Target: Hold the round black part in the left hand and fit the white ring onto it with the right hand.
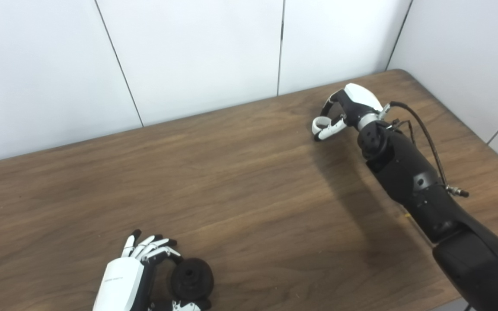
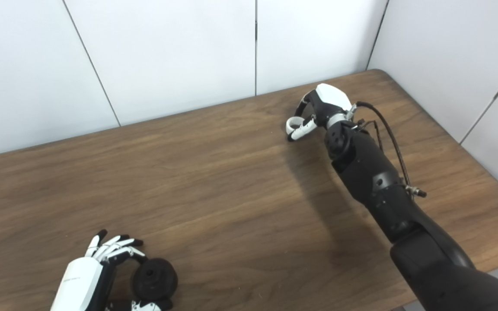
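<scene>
The round black part (image 1: 192, 280) is a dark disc with a hub in its middle, low at the near left of the table. My left hand (image 1: 133, 272) is shut on it, fingers over its top edge and thumb under it. Far across the table at the right, my right hand (image 1: 343, 110) points down with its fingers curled. A small white ring (image 1: 317, 124) shows at their tips, pinched between the fingers and the thumb, close to the tabletop. In the right eye view the ring (image 2: 291, 125) sits at the same fingertips.
The brown wooden table (image 1: 231, 181) runs to white wall panels at the back and right. A black cable (image 1: 426, 138) loops along the right forearm. The table's right corner lies just behind the right hand.
</scene>
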Action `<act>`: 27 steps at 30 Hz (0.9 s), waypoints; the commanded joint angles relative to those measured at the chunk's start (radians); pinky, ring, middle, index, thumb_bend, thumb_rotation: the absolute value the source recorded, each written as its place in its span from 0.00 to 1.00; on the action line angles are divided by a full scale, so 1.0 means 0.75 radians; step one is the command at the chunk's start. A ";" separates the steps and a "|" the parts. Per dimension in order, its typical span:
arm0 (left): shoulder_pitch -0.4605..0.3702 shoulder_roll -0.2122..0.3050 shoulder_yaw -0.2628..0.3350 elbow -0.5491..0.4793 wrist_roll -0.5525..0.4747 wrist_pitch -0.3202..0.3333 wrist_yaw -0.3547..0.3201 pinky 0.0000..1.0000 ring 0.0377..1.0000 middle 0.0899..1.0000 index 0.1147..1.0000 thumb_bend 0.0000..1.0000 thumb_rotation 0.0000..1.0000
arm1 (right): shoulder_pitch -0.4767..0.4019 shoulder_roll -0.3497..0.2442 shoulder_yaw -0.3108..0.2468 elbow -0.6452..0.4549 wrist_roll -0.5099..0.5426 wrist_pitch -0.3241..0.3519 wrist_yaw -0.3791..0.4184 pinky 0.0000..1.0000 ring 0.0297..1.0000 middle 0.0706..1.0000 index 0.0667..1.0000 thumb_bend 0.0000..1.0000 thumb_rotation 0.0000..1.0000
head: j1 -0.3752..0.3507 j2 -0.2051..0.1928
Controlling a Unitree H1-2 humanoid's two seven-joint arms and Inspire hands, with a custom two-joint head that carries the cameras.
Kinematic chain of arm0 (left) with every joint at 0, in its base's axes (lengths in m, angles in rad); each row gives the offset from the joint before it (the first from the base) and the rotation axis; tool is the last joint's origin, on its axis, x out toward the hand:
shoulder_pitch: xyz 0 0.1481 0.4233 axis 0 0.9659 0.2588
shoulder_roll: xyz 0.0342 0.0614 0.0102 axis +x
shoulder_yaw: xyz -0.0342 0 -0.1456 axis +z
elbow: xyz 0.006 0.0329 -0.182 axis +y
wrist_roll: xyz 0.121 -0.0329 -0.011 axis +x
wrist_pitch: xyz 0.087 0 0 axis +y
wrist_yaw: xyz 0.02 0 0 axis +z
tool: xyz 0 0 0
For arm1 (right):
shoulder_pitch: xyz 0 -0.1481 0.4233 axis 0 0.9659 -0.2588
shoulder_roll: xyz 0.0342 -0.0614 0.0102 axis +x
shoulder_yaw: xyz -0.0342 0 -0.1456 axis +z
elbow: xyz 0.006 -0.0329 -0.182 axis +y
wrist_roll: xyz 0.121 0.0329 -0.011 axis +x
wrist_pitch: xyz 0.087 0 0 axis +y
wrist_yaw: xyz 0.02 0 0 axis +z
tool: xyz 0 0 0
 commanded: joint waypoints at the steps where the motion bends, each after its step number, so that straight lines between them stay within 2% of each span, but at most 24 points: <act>1: 0.008 0.009 -0.001 -0.011 0.031 0.009 -0.013 1.00 0.85 0.74 0.42 0.52 0.06 | -0.029 -0.061 -0.014 -0.031 -0.005 -0.028 -0.027 0.98 0.95 0.82 0.45 0.52 0.13 | -0.001 0.002; 6: 0.010 -0.002 -0.007 -0.017 0.045 0.014 -0.014 1.00 0.85 0.74 0.42 0.52 0.06 | -0.007 -0.082 -0.013 -0.076 0.007 -0.072 -0.010 0.98 0.95 0.82 0.45 0.52 0.13 | 0.036 0.018; 13: 0.013 -0.032 -0.020 -0.039 0.065 0.033 -0.034 1.00 0.85 0.74 0.42 0.52 0.06 | 0.058 -0.129 0.044 -0.312 -0.006 -0.142 0.096 0.94 0.95 0.82 0.45 0.52 0.13 | 0.108 0.041; 21: 0.010 -0.072 -0.050 -0.054 0.119 0.076 -0.051 1.00 0.85 0.74 0.42 0.52 0.06 | 0.131 -0.124 0.099 -0.635 -0.032 -0.136 0.251 0.93 0.94 0.82 0.45 0.52 0.13 | 0.198 0.065; 27: 0.005 -0.101 -0.071 -0.076 0.160 0.120 -0.081 1.00 0.86 0.74 0.42 0.52 0.06 | 0.174 -0.103 0.145 -0.854 -0.061 -0.091 0.409 0.96 0.93 0.81 0.45 0.52 0.13 | 0.275 0.086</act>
